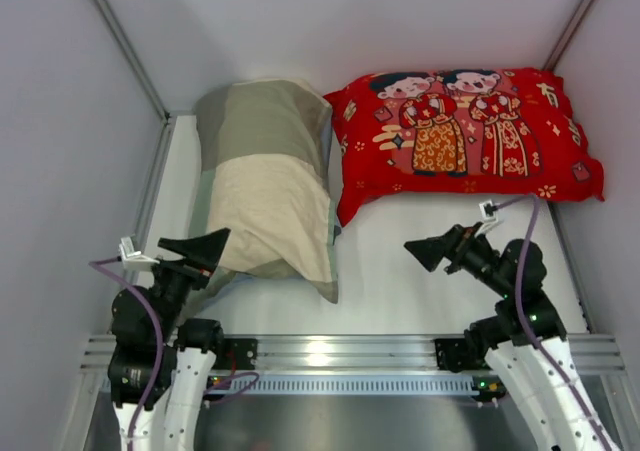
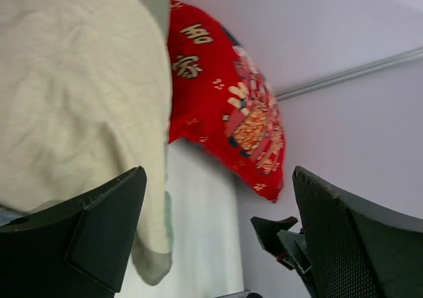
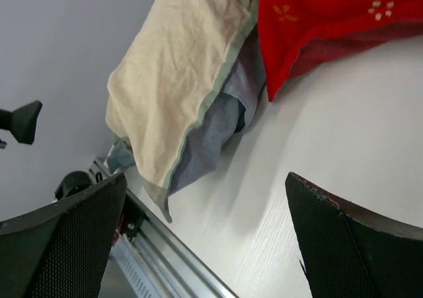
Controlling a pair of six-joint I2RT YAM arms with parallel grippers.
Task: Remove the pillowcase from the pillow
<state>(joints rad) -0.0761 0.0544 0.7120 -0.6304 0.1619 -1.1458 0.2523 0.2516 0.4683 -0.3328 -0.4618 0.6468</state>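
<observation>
The pillowcase (image 1: pixel 265 171) lies at the left of the table, sage-green at the far end and cream at the near end, bulging with its filling. Its near end lies loose and shows a blue-grey inside (image 3: pixel 211 133). The pillow is hidden inside it. My left gripper (image 1: pixel 215 243) hovers open at the case's near-left corner, with the cream cloth (image 2: pixel 73 93) just beyond its left finger and nothing between its jaws. My right gripper (image 1: pixel 425 251) stands open over bare table to the right of the case (image 3: pixel 172 73), apart from it.
A red pillow printed with two cartoon figures (image 1: pixel 460 136) lies at the back right, its corner touching the pillowcase's right side. A metal rail (image 1: pixel 340 351) runs along the near edge. White walls enclose the table on the left, back and right.
</observation>
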